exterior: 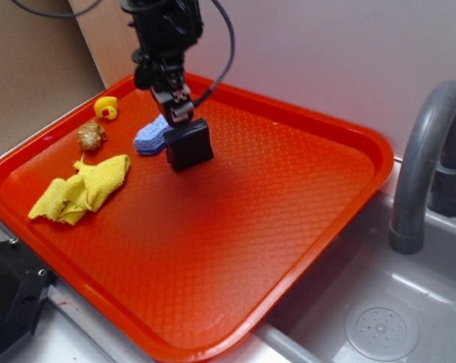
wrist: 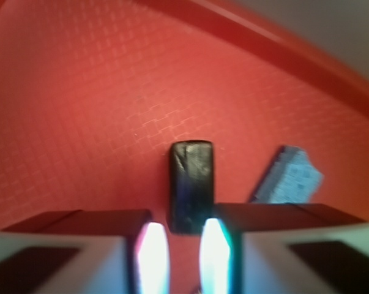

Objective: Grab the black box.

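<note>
The claw (exterior: 181,121) hangs over the far left part of an orange tray (exterior: 303,227) and is closing above the black box (exterior: 188,145), not holding it. Whether the box's lower edge touches the tray or sits just above it cannot be told. In the wrist view the two fingers (wrist: 152,251) stand close together with the black box (wrist: 191,187) below and beyond them, the textured tray floor behind it. Just beside the box, on the side toward the tray's far left corner, lies a blue sponge (exterior: 150,138), also visible in the wrist view to the right of the box (wrist: 289,177). Farther left a crumpled yellow cloth (exterior: 82,190) lies on the tray, with a small brown lump (exterior: 91,135) near it and a yellow rubber duck (exterior: 106,108) close to the tray's far rim. To the right of the tray is a grey sink (exterior: 379,318) with a curved grey faucet (exterior: 424,159).
</note>
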### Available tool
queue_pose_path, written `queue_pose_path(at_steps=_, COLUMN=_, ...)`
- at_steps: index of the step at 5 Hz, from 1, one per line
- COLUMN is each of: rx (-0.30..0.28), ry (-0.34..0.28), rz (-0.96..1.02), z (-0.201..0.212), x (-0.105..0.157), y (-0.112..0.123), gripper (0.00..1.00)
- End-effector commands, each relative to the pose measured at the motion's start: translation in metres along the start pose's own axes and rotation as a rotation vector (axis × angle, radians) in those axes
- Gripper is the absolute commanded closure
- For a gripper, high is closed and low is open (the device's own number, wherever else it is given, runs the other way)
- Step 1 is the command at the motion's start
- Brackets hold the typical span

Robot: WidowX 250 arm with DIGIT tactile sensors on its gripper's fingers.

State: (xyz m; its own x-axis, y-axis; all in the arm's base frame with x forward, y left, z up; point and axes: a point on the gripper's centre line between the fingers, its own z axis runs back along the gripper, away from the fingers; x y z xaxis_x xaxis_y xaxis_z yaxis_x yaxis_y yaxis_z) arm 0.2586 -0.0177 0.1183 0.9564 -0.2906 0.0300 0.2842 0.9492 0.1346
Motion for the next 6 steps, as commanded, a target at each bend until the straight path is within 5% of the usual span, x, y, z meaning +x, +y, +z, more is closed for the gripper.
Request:
queue_pose_path(at_steps=1, rx=-0.049, ry=-0.132, rz=0.058, z=0.045, x=-0.004, y=0.005, gripper=0.0)
queue_pose_path(at_steps=2, rx=-0.023, ry=-0.08, rz=0.041, z=0.011, x=0.002, y=0.004, gripper=0.0)
queue_pose_path(at_steps=4, rx=-0.088, ry=-0.039, rz=0.026, z=-0.03, x=0.011, y=-0.003, gripper=0.0)
queue_pose_path(at_steps=6, rx=-0.053, ry=0.026, rz=-0.014, z=-0.064, x=0.016, y=-0.013, gripper=0.0)
